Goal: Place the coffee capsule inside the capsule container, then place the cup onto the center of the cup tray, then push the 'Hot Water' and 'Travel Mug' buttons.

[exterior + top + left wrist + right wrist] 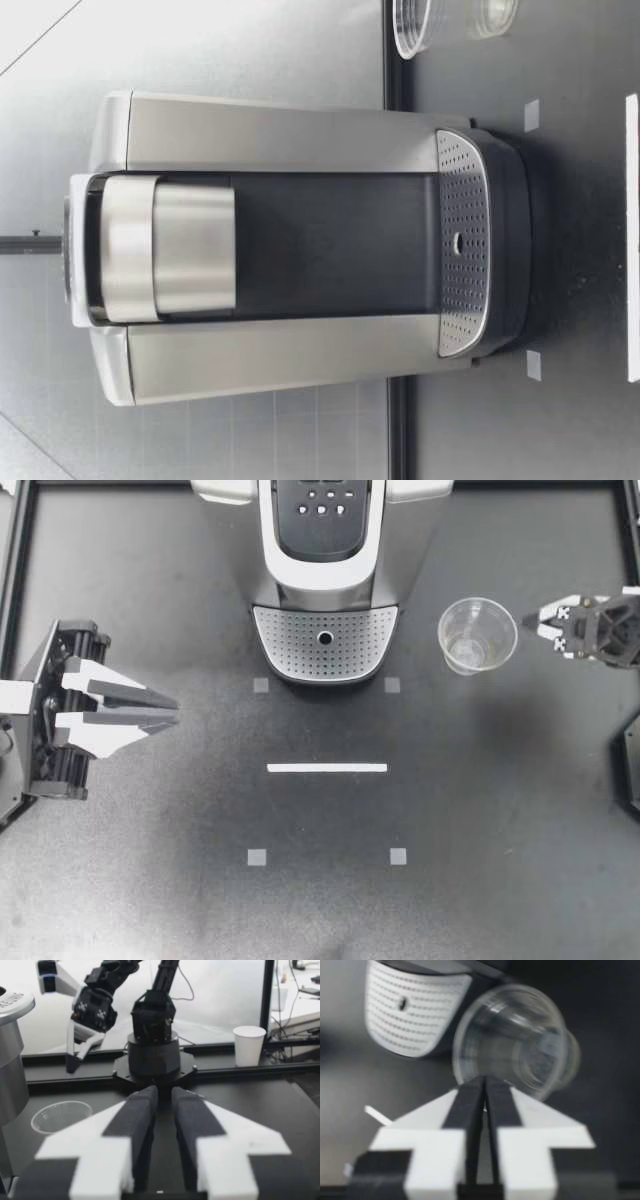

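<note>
A coffee machine [325, 540] is pictured at the far side of the table. Its perforated tray [290, 640] is bare, and one arm is stationed on each side.

The left gripper [172, 711] is held high over the table, its fingers brought almost together with nothing between them. The tray lies ahead of it and off to one side, and the cup is well apart from it, beyond the machine.

The right gripper [543, 626] is pointed at the clear cup [477, 635], its fingers pressed together and empty. The cup is stood upright, mouth up, just ahead of those fingertips and apparently not touched by them. The tray lies beyond the cup on roughly the same line.

The capsule is not to be seen in any view. The machine's head appears closed, so whether the capsule has been loaded cannot be told.

Moving the cup is judged to be the step in hand, and the right arm is much the nearer to it. The right fingers would have to be parted before the cup's wall or rim could be taken, and the thin plastic is likely to flex or tip if nudged first. The buttons [322, 502] are set on the machine's top, farther from both grippers than the tray.
</note>
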Controlling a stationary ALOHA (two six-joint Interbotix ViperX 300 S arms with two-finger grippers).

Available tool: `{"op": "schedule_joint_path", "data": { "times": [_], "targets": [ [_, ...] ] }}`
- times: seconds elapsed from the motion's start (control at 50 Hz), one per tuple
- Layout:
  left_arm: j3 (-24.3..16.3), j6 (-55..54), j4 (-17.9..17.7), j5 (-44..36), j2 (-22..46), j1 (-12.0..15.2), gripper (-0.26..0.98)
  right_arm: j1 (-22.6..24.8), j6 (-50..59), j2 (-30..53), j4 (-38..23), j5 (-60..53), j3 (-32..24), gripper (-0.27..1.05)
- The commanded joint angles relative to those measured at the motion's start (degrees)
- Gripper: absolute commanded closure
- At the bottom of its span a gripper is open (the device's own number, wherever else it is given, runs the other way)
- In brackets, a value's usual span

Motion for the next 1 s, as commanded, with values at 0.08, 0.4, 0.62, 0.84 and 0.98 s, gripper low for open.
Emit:
{"op": "schedule_joint_path", "data": {
  "times": [0.08, 0.4, 0.62, 0.84, 0.98],
  "targets": [
    [-0.4, 0.0, 0.0, -0.4, -0.1, -0.1, 0.51, -1.1, 1.0, 2.5, -0.2, 0.1, 0.0, 0.37],
    [0.1, -0.1, 0.0, -0.5, -0.1, -0.1, 0.51, -1.0, 1.6, 8.2, -0.1, -3.8, -0.5, 0.2],
    [0.2, -0.3, 0.0, -0.4, -0.1, -0.1, 0.51, -1.0, 1.6, 11.2, -0.1, -4.7, -1.7, 0.2],
    [0.3, -0.4, -0.1, -0.4, -0.1, -0.1, 0.51, -1.0, 1.4, 14.8, -0.1, -4.8, -3.1, 0.21],
    [0.3, -0.5, 0.0, -0.4, -0.1, -0.1, 0.51, -1.0, 1.3, 17.1, -0.1, -4.4, -4.0, 0.24]
  ]
}}
